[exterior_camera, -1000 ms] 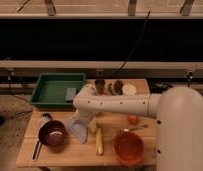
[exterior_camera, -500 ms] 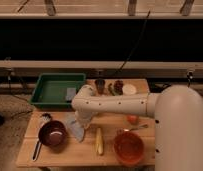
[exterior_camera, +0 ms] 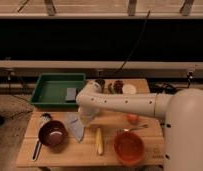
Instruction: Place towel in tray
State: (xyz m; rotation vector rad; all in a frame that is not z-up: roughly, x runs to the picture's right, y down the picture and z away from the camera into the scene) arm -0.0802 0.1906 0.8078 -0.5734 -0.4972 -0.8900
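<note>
Towel (exterior_camera: 73, 128) caught in the gripper (exterior_camera: 86, 120)

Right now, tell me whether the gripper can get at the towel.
Yes. The gripper already holds the towel by its upper end. The dark bowl and the yellow item lie off to either side, clear of the way.

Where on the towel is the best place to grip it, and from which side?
I would pinch the towel at its upper right edge, from above: it hangs by that end from the shut gripper, down to the table. The gripper is just there.
</note>
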